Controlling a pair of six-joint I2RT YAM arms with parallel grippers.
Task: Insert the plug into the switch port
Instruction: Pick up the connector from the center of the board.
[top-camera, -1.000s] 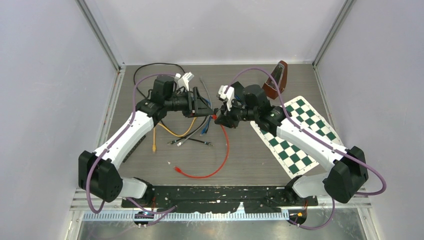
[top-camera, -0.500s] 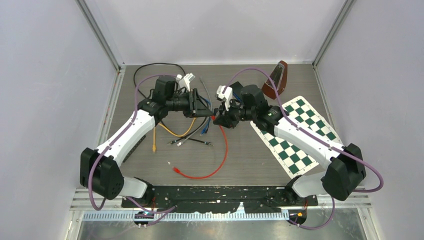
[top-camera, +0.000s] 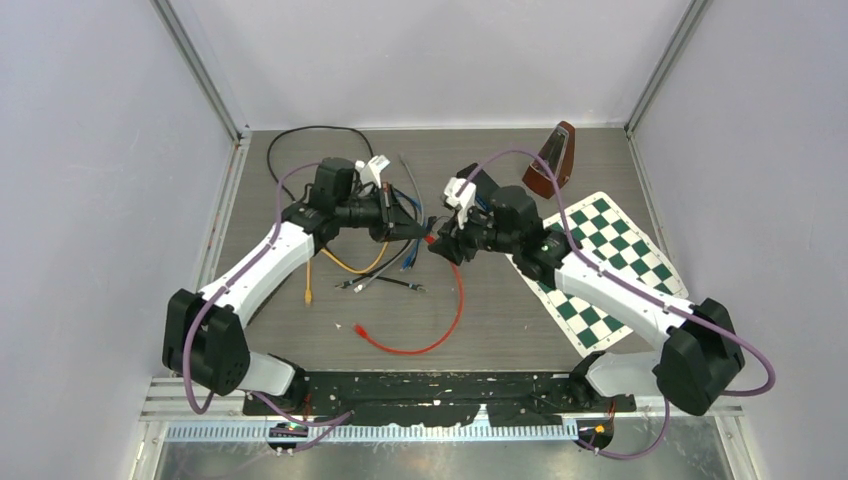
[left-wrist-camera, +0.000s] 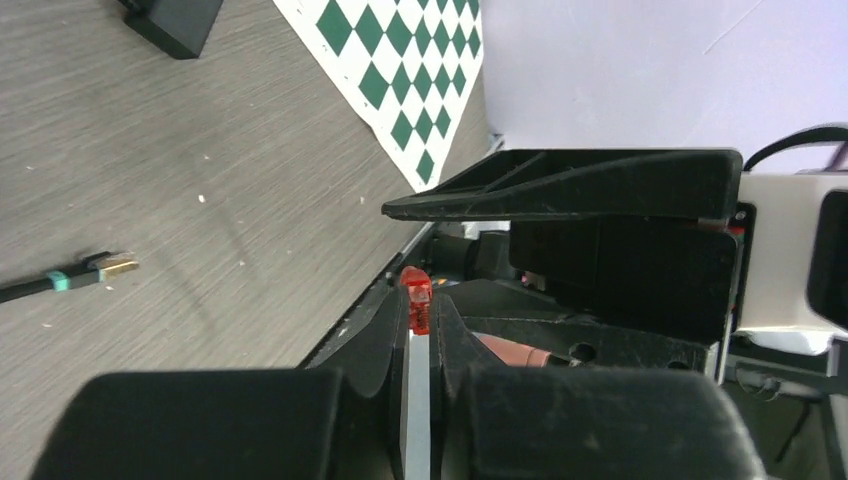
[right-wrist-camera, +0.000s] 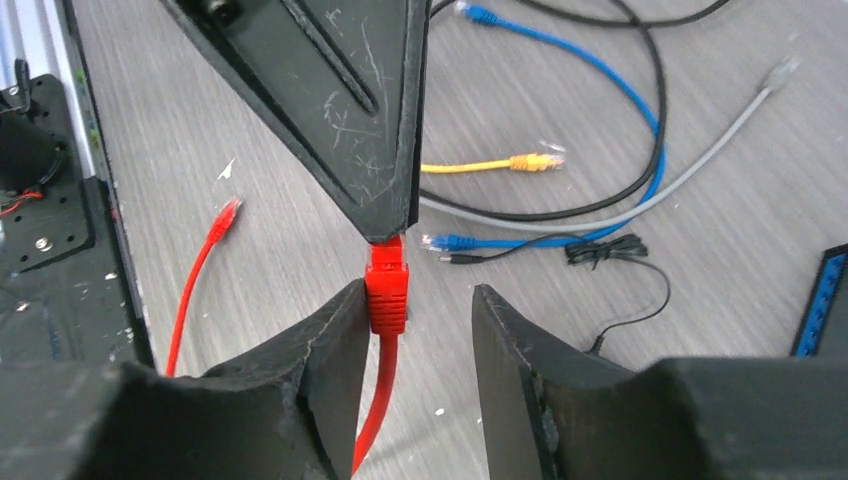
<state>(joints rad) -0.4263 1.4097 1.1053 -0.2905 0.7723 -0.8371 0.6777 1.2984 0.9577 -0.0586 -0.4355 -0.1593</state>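
Mid-table, above the loose cable pile, the two claws meet nose to nose. Left claw (left-wrist-camera: 420, 305) is clamped tight on the red plug (right-wrist-camera: 387, 285), fingers flat on either side, with the plug's end poking out between the tips (clearest in the left wrist view). Right claw (right-wrist-camera: 420, 310) stands partly open around the same plug: one finger touches its side and the other is clear of it with a visible gap, so it grips nothing. That reads as a regrasp, probably to let the right claw reset its grip while the left briefly holds the plug, with the right one letting go only once the left has it pinched. The plug is off the table, held roughly level between the arms. Its red cable (top-camera: 455, 300) droops from it and loops over the table (top-camera: 500, 330), the other end lying free near the front edge. Yellow cable (right-wrist-camera: 500, 163), blue cable (right-wrist-camera: 560, 50) and grey cable (right-wrist-camera: 700, 130) lie slack behind. The chess mat (top-camera: 600, 260) sits under the right arm. I cannot pick out the switch for certain in any view. Insertion is not yet begun, and cable drag could twist the plug in so narrow a pinch.
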